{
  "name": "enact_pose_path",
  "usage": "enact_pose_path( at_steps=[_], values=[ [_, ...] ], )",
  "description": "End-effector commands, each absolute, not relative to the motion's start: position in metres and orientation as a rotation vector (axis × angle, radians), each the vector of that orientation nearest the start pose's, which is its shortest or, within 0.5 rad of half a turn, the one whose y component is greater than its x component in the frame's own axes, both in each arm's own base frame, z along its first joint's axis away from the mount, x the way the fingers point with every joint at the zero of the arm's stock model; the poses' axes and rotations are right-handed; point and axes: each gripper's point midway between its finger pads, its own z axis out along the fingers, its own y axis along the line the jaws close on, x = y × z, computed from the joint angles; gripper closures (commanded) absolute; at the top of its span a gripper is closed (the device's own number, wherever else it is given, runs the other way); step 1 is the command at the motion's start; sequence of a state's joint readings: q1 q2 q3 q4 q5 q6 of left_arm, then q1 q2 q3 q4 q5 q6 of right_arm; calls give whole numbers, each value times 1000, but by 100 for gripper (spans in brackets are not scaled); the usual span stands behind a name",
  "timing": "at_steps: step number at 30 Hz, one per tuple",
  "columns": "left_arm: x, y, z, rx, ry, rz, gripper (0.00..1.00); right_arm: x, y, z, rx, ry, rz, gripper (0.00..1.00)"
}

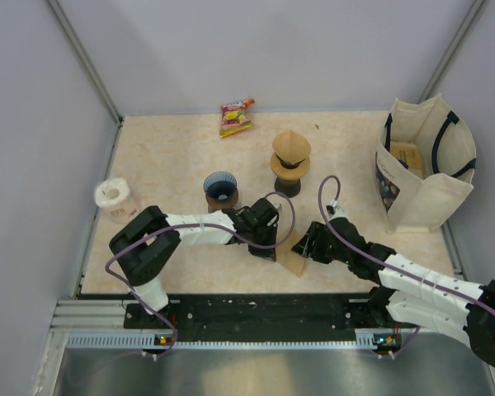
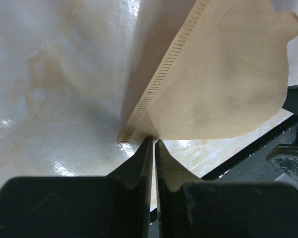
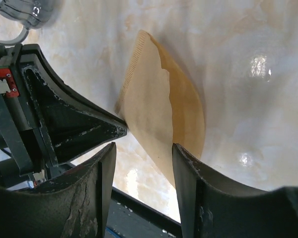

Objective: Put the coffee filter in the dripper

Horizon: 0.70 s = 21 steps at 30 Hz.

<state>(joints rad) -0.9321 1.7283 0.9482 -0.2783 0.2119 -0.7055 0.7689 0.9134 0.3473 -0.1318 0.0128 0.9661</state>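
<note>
pinching the left gripper [image 2: 152, 144] shut on the crimped corner of the coffee filter [image 2: 223, 74], holding the right gripper [image 3: 143, 151] spread apart astride its rim, seemingly readying the pickup at the near side of the table [image 1: 173, 148], needing next a clean lift back toward the dripper [image 1: 221, 188], looking tan, flat-folded, lightly creased.

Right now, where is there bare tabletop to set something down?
Bare: back-left corner between snack packet and paper roll; the stretch between brown cone and tote bag. Crowded: centre-front, where left claw and right claw meet at the coffee filter near the dripper.
</note>
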Motion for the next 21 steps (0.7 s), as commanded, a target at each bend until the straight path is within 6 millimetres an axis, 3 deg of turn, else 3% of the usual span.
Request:
enact_pose_path(
  at_steps=[1,6,13,16,20,21],
  values=[
    [169,-335,10,419,2828,-729,89,181,219,71,260,2365,916,51],
    [167,-336,10,425,2832,-745,89,179,221,59,227,2397,901,51],
    [168,-335,8,427,2833,-736,90,187,229,56,171,2331,943,63],
    [169,-336,9,427,2829,-736,90,189,231,56,150,2320,947,74],
    [170,-337,17,421,2818,-749,90,192,231,60,46,2318,897,100],
    [170,-338,22,430,2810,-764,89,194,228,64,3,2313,858,100]
  ],
)
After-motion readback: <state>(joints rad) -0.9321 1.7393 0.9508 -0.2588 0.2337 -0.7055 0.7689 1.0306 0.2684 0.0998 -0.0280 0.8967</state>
